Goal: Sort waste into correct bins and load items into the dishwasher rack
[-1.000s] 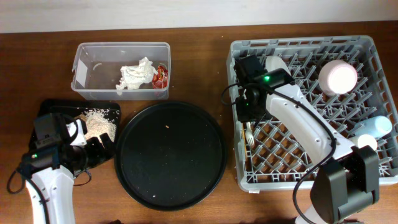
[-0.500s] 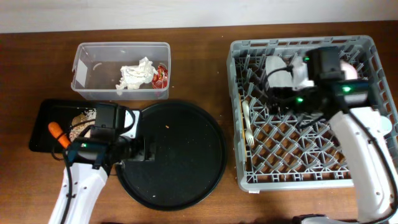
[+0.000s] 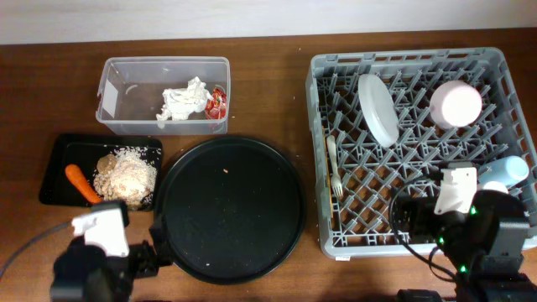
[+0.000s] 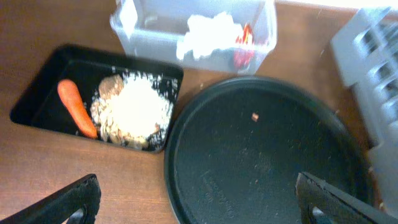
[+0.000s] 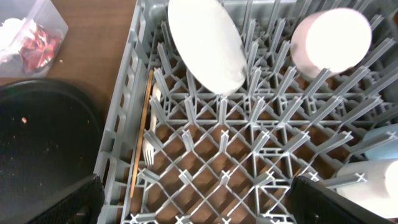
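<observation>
The grey dishwasher rack holds a white plate, a cream bowl, two cups and a white fork. In the clear tub lie a napkin and a red wrapper. The shallow black tray holds a carrot and food scraps. My left gripper is open and empty. My right gripper hangs open over the rack's front.
A big round black tray with a few crumbs lies between the bins and the rack. Both arms sit at the table's front edge.
Both arms have drawn back toward the front edge, the left off the black tray, the right off the rack's left side. The right gripper has opened; the fork lies in the rack.
</observation>
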